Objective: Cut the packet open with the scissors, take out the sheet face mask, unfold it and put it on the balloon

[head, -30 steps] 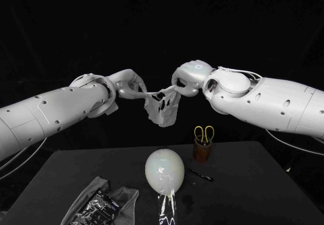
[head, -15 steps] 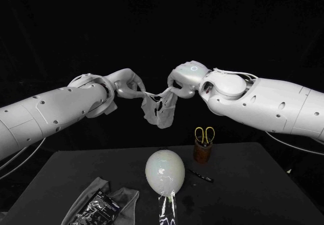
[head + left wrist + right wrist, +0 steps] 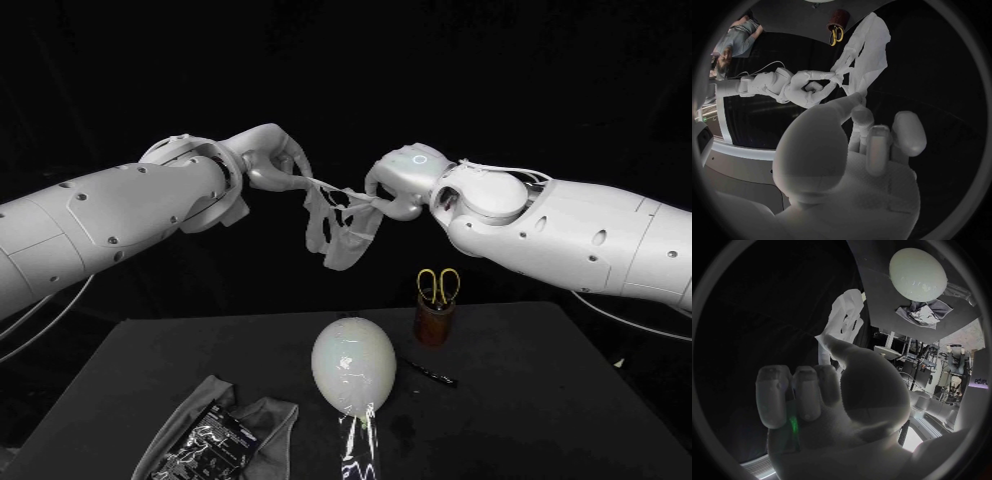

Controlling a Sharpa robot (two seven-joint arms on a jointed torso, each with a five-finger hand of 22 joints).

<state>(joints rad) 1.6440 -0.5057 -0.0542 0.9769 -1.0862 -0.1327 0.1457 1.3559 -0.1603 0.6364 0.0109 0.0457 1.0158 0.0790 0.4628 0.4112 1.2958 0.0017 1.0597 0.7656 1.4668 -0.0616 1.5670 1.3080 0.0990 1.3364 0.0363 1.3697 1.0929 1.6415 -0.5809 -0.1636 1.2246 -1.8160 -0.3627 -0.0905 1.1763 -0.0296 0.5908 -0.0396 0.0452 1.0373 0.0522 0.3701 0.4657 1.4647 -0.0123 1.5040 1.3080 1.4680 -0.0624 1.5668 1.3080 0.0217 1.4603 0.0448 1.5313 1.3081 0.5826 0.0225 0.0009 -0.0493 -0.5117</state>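
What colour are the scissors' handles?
Yellow. The scissors stand handles-up in a holder; the head view shows them best.

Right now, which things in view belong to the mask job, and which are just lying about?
Job: sheet face mask, held up between left hand and right hand; balloon; scissors; packet.
Lying about: brown holder the scissors stand in; black pen-like stick; grey cloth under the packet.

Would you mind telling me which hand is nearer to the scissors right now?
The right hand: it is raised above the scissors, holding one end of the mask. The left hand holds the other end, farther off to the left.
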